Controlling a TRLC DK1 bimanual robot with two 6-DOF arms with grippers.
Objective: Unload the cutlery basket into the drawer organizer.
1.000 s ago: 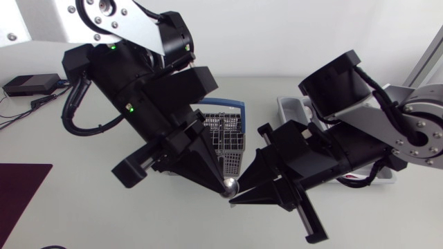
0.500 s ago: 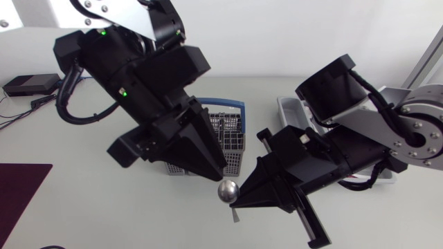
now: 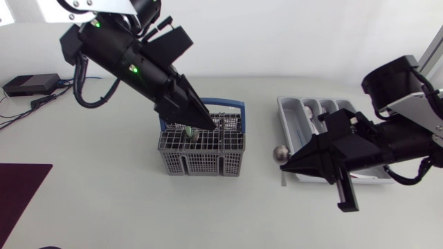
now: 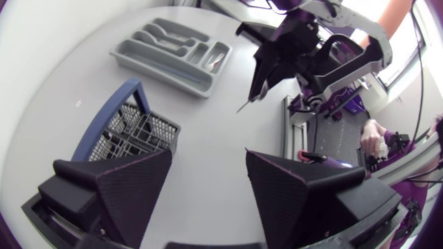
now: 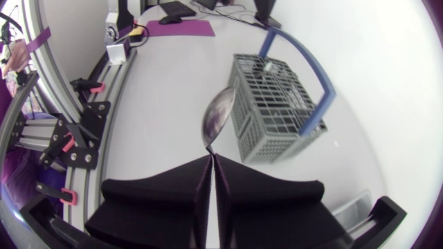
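One spoon (image 3: 280, 153) is clamped in the right jaws, between one cutlery basket (image 3: 201, 162) at the middle of the bench (image 3: 104, 207) and one drawer organizer (image 4: 156, 70) toward its right edge; the left jaws stand apart over the basket.

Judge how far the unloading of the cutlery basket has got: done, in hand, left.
Done: the grey plastic drawer organizer holds at least one shiny piece. In hand: the right gripper is shut on a round-bowled metal spoon, beside the organizer, not yet over it. Left: the open left gripper hangs above the grey mesh basket with the blue handle, where a greenish item shows; more may be hidden.
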